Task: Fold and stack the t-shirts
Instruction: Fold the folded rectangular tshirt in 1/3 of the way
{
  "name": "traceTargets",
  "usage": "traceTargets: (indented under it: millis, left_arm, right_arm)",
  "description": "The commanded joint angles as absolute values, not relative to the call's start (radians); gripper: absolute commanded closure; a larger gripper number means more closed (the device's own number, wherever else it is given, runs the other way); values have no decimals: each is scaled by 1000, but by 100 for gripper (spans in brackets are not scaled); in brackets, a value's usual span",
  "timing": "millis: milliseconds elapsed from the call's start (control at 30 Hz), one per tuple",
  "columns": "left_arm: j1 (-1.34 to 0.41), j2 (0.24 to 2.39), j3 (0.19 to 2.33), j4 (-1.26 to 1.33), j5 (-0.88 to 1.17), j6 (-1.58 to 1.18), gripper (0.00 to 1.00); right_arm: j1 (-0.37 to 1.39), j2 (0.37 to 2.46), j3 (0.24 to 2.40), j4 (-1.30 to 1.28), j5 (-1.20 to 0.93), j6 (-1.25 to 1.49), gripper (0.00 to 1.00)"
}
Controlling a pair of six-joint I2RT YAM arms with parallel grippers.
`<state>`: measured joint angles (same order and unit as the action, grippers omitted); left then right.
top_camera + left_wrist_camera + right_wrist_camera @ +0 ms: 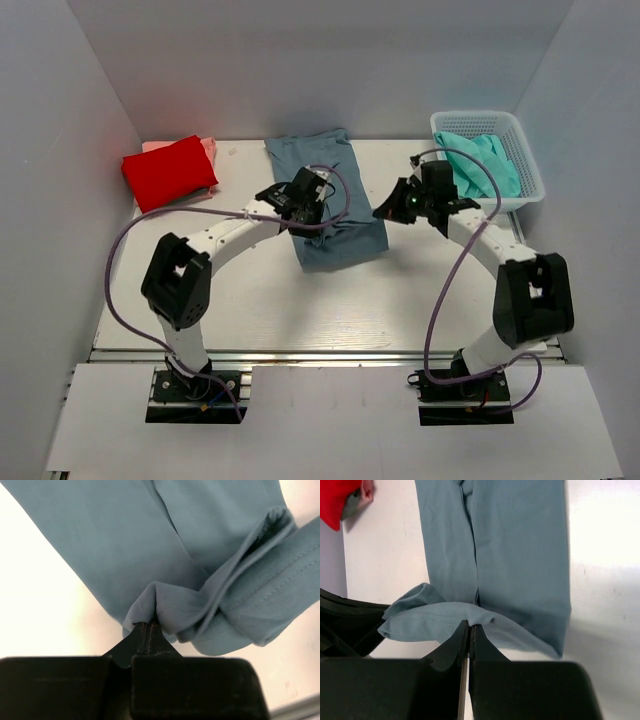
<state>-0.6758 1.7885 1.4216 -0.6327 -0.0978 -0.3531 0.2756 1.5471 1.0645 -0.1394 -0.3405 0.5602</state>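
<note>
Top external view is showing the left gripper (146, 626) and right gripper (469, 625), both shut tight, each pinching an edge of the blue shirt (320, 160), likely lifting it for folding.

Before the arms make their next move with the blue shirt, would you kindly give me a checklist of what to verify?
1. The left gripper is shut on the blue shirt: ok.
2. The right gripper is shut on the shirt's edge: ok.
3. Each grip holds every cloth layer: cannot tell.
4. Cloth smooth at the grips: not ok, it is bunched at the left gripper.
5. The red shirt lies apart from the blue shirt: ok.
6. The teal shirt is in the basket: ok.
</note>
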Motion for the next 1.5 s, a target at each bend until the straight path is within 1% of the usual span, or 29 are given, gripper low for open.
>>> traceTargets:
  millis: [0,100,300,367,600,933,1000,1067,1100,1133,1167,1200,1233,1267,1300,1333,1467]
  left_arm:
    - [-638,1824,1508,-667,-123,-316,100]
    - [-600,1845,1569,-667,-111,-305,100]
    - [-541,1904,1666,-689,-98,-287,100]
    - [-511,1921,1687,-699,-98,-287,100]
    - [-465,2019,1794,-699,-72,-233,100]
    - [-446,2103,1853,-660,-63,-202,100]
    - [-446,2112,1864,-660,-63,-202,97]
    - [-437,2112,1864,-669,-63,-202,97]
    - [-437,2112,1864,-669,-63,-202,92]
    - [-428,2112,1853,-669,-63,-202,86]
    - [-428,2112,1853,-669,-72,-202,78]
    - [-428,2123,1853,-657,-72,-202,48]
    - [-428,2123,1853,-657,-84,-202,36]
    - [-419,2132,1864,-647,-84,-202,27]
    - [-419,2144,1874,-647,-100,-202,7]
    - [-407,2145,1905,-647,-112,-202,0]
    - [-387,2168,1987,-687,-121,-202,0]
  right_arm:
    - [282,1620,1169,-84,-356,558,100]
    - [281,1701,1300,-95,-382,548,100]
    - [278,1840,1454,-115,-383,523,100]
    - [278,1858,1506,-130,-380,511,100]
    - [275,1989,1632,-138,-402,494,100]
    - [275,2120,1750,-126,-405,518,100]
    - [275,2167,1794,-135,-426,531,100]
    - [273,2196,1822,-144,-436,543,100]
    - [275,2218,1836,-140,-442,572,99]
    - [272,2223,1848,-138,-443,580,95]
    - [273,2241,1853,-135,-443,587,86]
    - [275,2247,1864,-133,-442,597,79]
    - [272,2252,1890,-133,-440,597,69]
    - [272,2263,1899,-136,-439,597,35]
    - [272,2264,1908,-133,-439,600,21]
    - [273,2266,1925,-129,-439,585,10]
    - [275,2221,1915,-129,-430,552,10]
